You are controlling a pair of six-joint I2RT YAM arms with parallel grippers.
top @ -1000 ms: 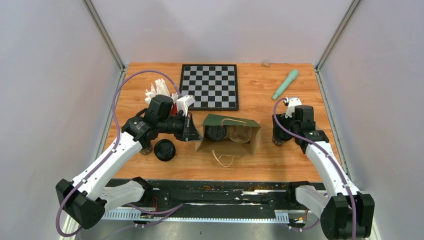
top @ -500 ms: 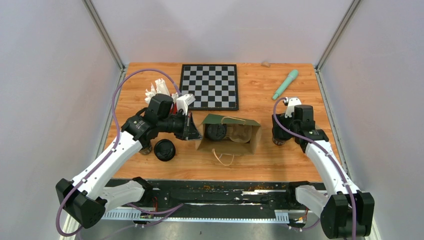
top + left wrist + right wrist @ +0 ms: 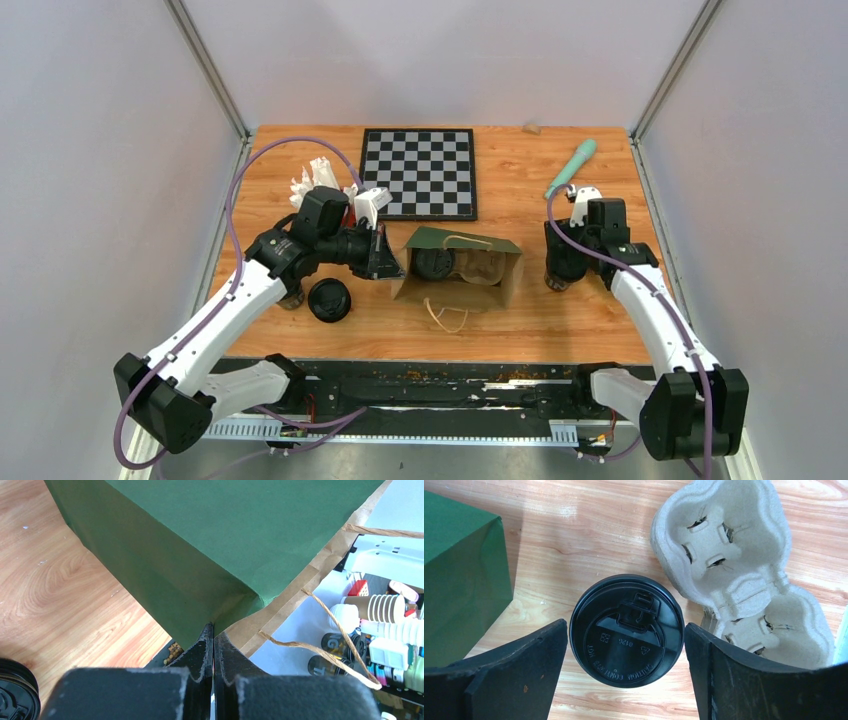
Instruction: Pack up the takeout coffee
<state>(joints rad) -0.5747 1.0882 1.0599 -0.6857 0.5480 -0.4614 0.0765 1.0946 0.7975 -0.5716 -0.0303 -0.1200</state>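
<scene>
Shifted right gripper (image 3: 625, 625) slightly toward table's far edge; spread wide astride coffee cup (image 3: 626, 636) near right edge, not touching. Pinching bag (image 3: 200, 540) rim with left gripper (image 3: 213, 630). Ready to grasp, likely.

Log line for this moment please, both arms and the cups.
left gripper: shut on bag rim | right gripper: open, astride lidded cup beside carrier | second cup: inside bag | third cup: on table
</scene>
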